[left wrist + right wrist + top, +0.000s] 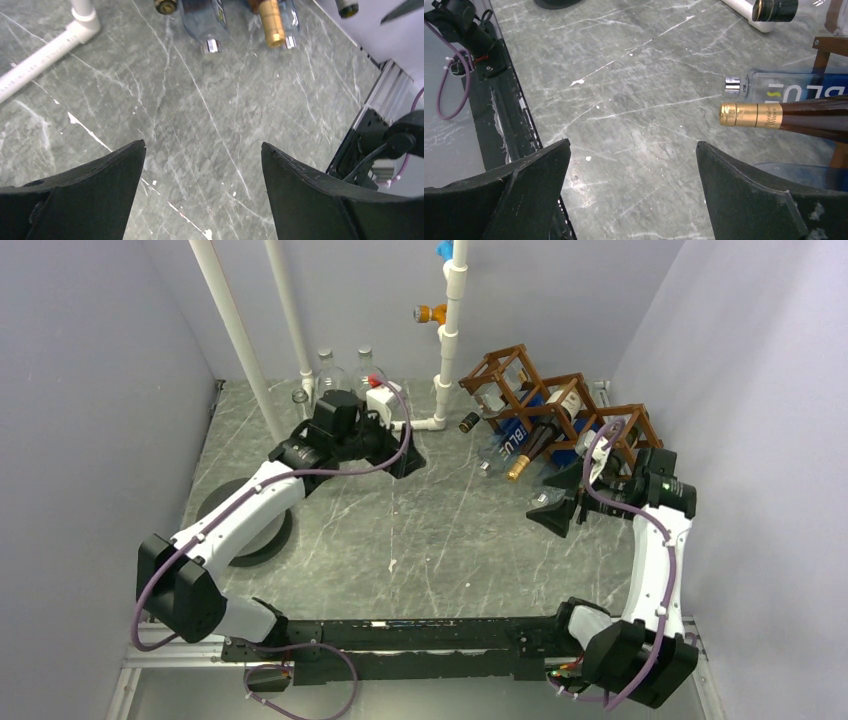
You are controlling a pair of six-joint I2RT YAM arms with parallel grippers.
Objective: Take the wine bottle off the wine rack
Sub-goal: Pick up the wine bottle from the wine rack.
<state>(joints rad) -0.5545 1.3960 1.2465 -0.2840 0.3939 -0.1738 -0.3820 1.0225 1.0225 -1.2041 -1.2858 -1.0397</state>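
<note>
Black fingers of the right gripper (633,145) are standing wide apart along the bottom of the wrist view, holding nothing. The wine bottle (804,119) is lying at the right edge, its gold-foiled neck pointing left. The left gripper (203,145) is likewise gaping empty. Being glass, the bottle is likely heavy, stiff, slippery and breakable, so the foiled neck is looking like the best hold. Only the overhead view is showing the whole wine rack (575,405), upper right, with the bottle seemingly sitting in its middle cell.

3 clear bottles (326,368), white pipes (237,335)
</note>
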